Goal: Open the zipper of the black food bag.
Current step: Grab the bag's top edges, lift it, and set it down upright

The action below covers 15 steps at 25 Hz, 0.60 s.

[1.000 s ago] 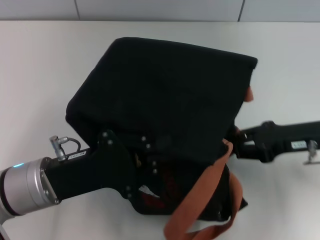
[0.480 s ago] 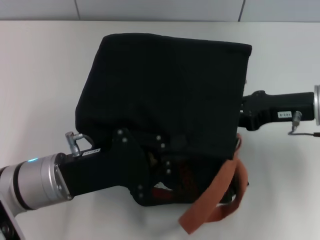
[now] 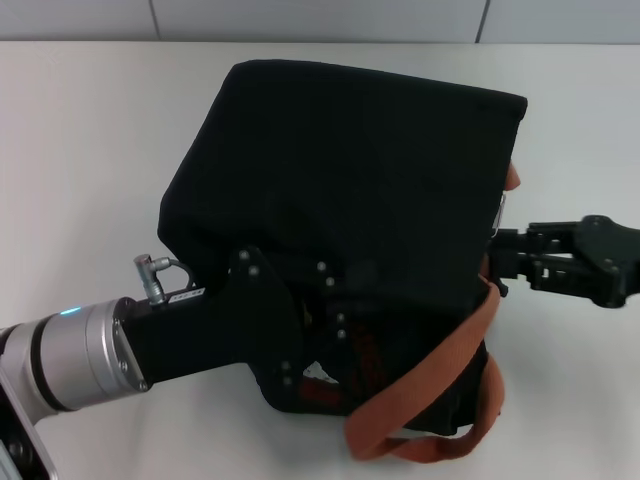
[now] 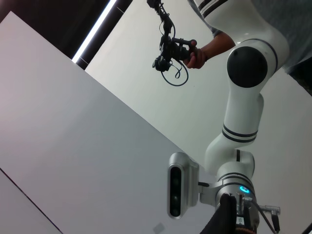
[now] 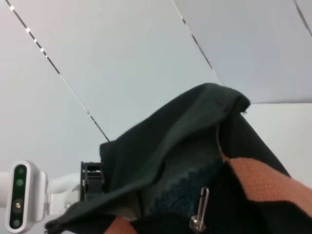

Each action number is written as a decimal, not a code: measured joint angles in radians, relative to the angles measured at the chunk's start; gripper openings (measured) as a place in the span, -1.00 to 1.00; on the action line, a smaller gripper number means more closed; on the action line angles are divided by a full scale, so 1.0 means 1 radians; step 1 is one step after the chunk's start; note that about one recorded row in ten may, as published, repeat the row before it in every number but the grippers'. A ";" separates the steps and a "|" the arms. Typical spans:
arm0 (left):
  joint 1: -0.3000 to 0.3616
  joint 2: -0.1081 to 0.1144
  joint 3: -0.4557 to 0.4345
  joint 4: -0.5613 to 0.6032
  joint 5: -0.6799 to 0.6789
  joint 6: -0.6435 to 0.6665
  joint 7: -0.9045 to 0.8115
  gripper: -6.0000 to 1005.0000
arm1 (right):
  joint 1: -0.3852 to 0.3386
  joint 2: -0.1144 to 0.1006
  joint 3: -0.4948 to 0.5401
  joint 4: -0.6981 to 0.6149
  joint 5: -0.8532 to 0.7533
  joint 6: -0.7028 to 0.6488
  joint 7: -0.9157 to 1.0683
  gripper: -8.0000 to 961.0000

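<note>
The black food bag (image 3: 340, 190) is held tilted above the table, bulging toward the camera in the head view. My left gripper (image 3: 305, 340) is buried in its near lower edge and shut on the fabric. One orange-brown handle loop dangles at the bag's lower right. My right gripper (image 3: 497, 258) is open at the bag's right edge, just beside the fabric. In the right wrist view the zipper shows as a dark toothed line (image 5: 178, 191) with its silvery pull tab (image 5: 199, 210) hanging free, next to an orange-brown handle (image 5: 265, 183).
A white table (image 3: 80, 150) lies under the bag, with a grey wall seam at the back. The left wrist view points away from the bag at the robot's white arm (image 4: 243, 102) and a person's hand holding a black device with cables.
The bag has swung slightly right and up. My right gripper has risen higher and turned at the wrist, with its tips now at the bag's right edge. The handle loop has shifted.
</note>
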 joint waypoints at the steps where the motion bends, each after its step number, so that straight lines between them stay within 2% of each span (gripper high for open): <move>1: -0.001 0.000 0.000 0.000 0.000 0.000 0.000 -0.80 | -0.005 0.000 0.002 0.000 0.004 -0.003 0.000 -0.17; 8: -0.004 0.000 0.000 -0.002 -0.001 -0.002 0.000 -0.80 | 0.006 0.011 0.005 0.009 0.012 -0.007 -0.006 -0.14; 15: -0.004 0.000 0.000 0.003 -0.002 0.001 0.000 -0.80 | 0.003 0.006 0.009 0.012 0.077 -0.057 -0.001 -0.15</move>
